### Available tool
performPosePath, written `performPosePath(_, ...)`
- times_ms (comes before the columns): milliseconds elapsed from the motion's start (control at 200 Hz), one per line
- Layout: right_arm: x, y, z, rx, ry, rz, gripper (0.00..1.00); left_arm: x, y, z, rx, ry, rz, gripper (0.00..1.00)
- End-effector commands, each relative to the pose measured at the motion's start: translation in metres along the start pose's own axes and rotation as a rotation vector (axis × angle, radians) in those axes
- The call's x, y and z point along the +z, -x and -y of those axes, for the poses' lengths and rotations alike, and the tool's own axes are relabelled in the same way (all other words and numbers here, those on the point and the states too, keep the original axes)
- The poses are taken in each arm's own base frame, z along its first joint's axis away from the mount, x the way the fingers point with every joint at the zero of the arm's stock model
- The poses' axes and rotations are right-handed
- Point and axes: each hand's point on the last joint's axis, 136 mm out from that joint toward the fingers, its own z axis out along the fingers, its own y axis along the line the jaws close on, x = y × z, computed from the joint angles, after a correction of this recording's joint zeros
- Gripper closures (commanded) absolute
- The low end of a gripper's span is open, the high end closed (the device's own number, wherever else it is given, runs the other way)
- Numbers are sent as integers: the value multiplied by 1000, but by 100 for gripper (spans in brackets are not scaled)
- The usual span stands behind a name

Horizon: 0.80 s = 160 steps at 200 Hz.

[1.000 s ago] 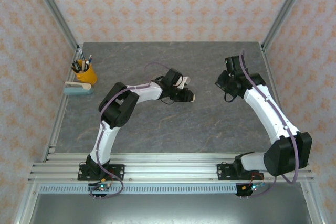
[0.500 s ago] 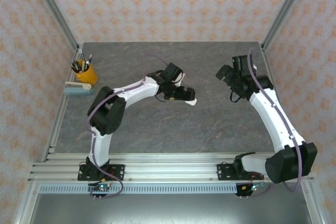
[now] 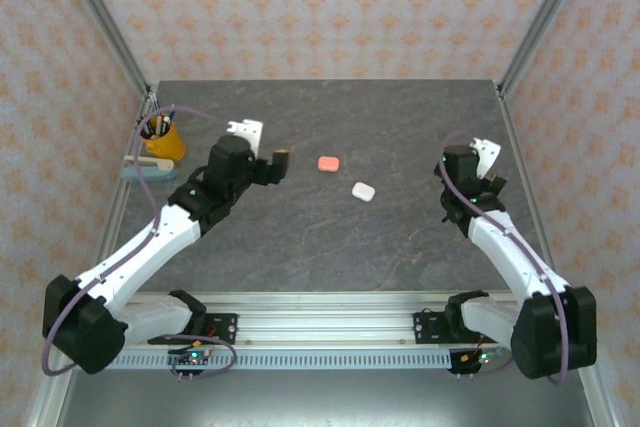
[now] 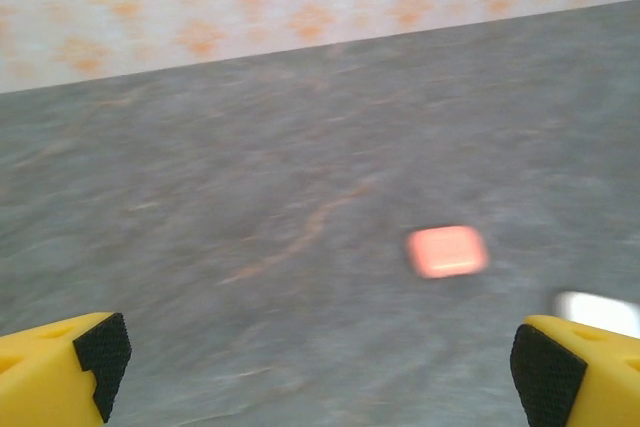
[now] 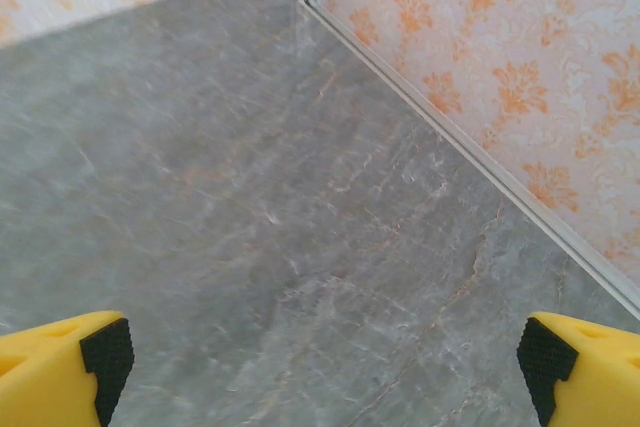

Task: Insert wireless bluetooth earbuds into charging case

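A: Pink charging case [image 3: 328, 162]: lying flat on the grey table [image 3: 300, 247], back half. Seems closed, too small to be sure. Cannot tell whether earbuds are inside.

B: And the white charging case [image 3: 363, 191]?

A: Near the pink case, to its right and a little toward the arm bases. The two lie apart, not touching. Left wrist view is blurred: pink case ahead, white one at the right edge, partly behind a fingertip.

B: Left gripper [image 3: 265, 145]?

A: Just left of the pink case. Jaws spread wide, holding nothing.

B: Right gripper [image 3: 490, 165]?

A: Well to the right of the pink case, past the white one, close to the side frame rail [image 3: 513, 137]. Jaws wide as well, bare table between the pads.

B: Anything else?

A: Yellow pen cup [image 3: 165, 139] with a pale blue stapler-like item [image 3: 148, 169] just beside it, far left of the pink case at the table's edge.
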Motion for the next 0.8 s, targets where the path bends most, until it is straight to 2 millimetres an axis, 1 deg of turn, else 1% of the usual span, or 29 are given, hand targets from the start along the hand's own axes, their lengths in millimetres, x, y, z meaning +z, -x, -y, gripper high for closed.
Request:
performPosePath(0, 13, 20, -2, 10, -27, 179, 0, 3, -6, -58, 52, 202, 92, 0)
performPosePath(20, 13, 19, -3, 21, -20, 188, 0, 3, -12, -66, 50, 217, 98, 0)
performPosePath(35, 19, 10, -5, 10, -21, 174, 0, 5, -17, -71, 53, 226, 97, 0)
performPosePath(90, 27, -2, -10, 2, 3, 172, 0, 9, -34, -90, 33, 272, 100, 0)
performPosePath(185, 37, -21, -17, -26, 38, 176, 0, 21, -66, -110, 24, 317, 91, 0)
performPosePath(210, 40, -26, -19, -34, 43, 175, 0, 24, -72, -112, 12, 313, 111, 0)
performPosePath(240, 41, -27, -21, -44, 51, 185, 0, 29, -78, -115, -22, 291, 138, 0)
performPosePath(305, 41, -25, -33, -57, 127, 201, 0, 44, -92, -125, -79, 287, 127, 0)
performPosePath(365, 45, -29, -44, -91, 191, 207, 0, 62, -101, -125, -76, 262, 118, 0)
performPosePath(415, 51, -39, -48, -101, 220, 226, 0, 76, -109, -127, -88, 252, 97, 0)
performPosePath(435, 52, -37, -49, -92, 230, 238, 0, 81, -114, -127, -86, 250, 81, 0)
performPosePath(475, 57, -44, -49, -88, 255, 183, 0, 83, -113, -130, -99, 257, 85, 0)
performPosePath(500, 64, -49, -47, -68, 275, 146, 1, 83, -117, -131, -111, 249, 57, 0)
performPosePath(535, 73, -44, -43, -26, 255, 183, 0, 84, -115, -133, -115, 247, 79, 0)
performPosePath(560, 77, -44, -42, -22, 243, 160, 0, 85, -114, -134, -120, 246, 69, 0)
performPosePath(601, 77, -48, -40, -32, 243, 90, 0, 85, -116, -134, -121, 246, 59, 0)
performPosePath(616, 77, -45, -41, -23, 250, 109, 1, 85, -115, -134, -121, 246, 70, 0)
performPosePath(656, 76, -44, -40, -16, 258, 154, 1, 85, -116, -134, -120, 246, 51, 0)
performPosePath(711, 75, -47, -40, -31, 251, 110, 1, 85, -115, -134, -121, 246, 59, 0)
performPosePath(751, 75, -44, -44, -36, 269, 122, 1, 85, -116, -134, -121, 247, 59, 0)
performPosePath(796, 75, -46, -43, -40, 270, 112, 1, 85, -116, -134, -120, 247, 54, 0)
